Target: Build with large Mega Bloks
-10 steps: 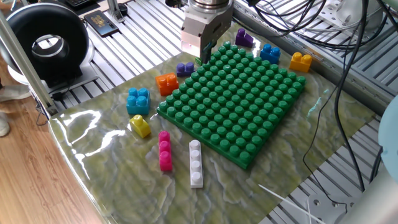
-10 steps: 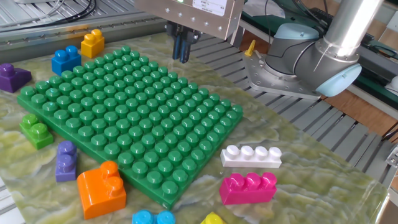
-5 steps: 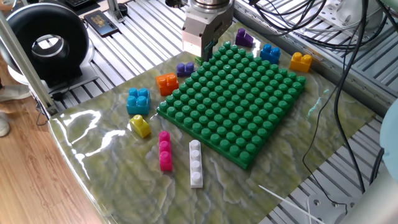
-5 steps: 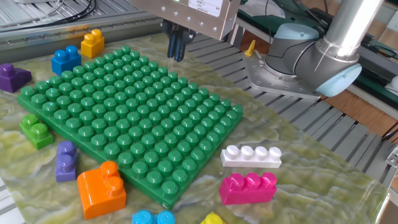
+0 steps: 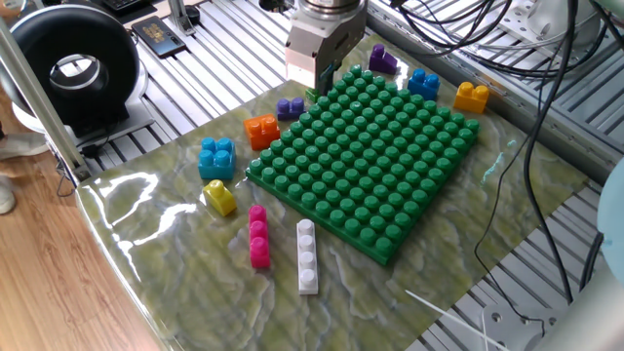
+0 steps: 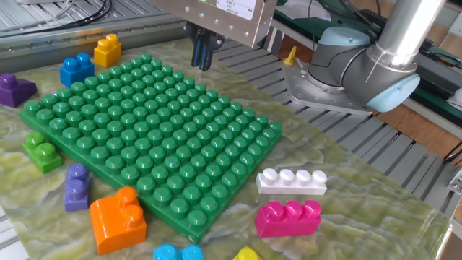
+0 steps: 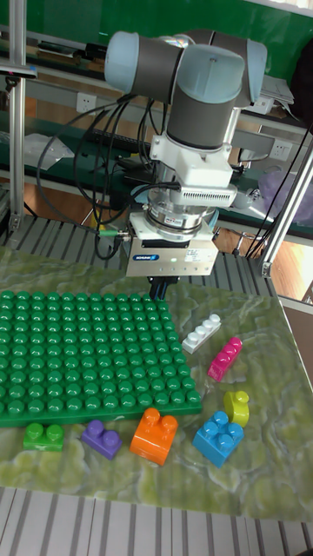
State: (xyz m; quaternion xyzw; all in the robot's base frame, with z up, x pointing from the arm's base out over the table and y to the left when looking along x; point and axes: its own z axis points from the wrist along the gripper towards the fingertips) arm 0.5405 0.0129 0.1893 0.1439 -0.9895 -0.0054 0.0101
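The Mega Bloks lie loose on the mat around the green baseplate [image 5: 370, 156]. On one side are a white brick [image 5: 307, 255], a pink brick [image 5: 258, 236], a yellow brick [image 5: 220, 197], a light blue brick [image 5: 216, 158], an orange brick [image 5: 261, 130] and a purple brick [image 5: 290, 107]. My gripper [image 6: 201, 54] hangs high above the plate. Its fingers are shut together and hold nothing. From the tall fixed view the gripper [image 7: 161, 289] is seen against the plate's rear right corner, left of the white brick [image 7: 202, 333].
A small green brick [image 6: 42, 150] lies beside the plate. Past the plate's other side sit a dark blue brick [image 6: 76, 69], a yellow brick [image 6: 107, 50] and a purple brick [image 6: 14, 88]. Cables [image 5: 507, 58] hang over the slatted table. The arm's base [image 6: 339, 72] stands close by.
The gripper has moved a short way above the baseplate, leftward in the other fixed view. The bricks have not moved.
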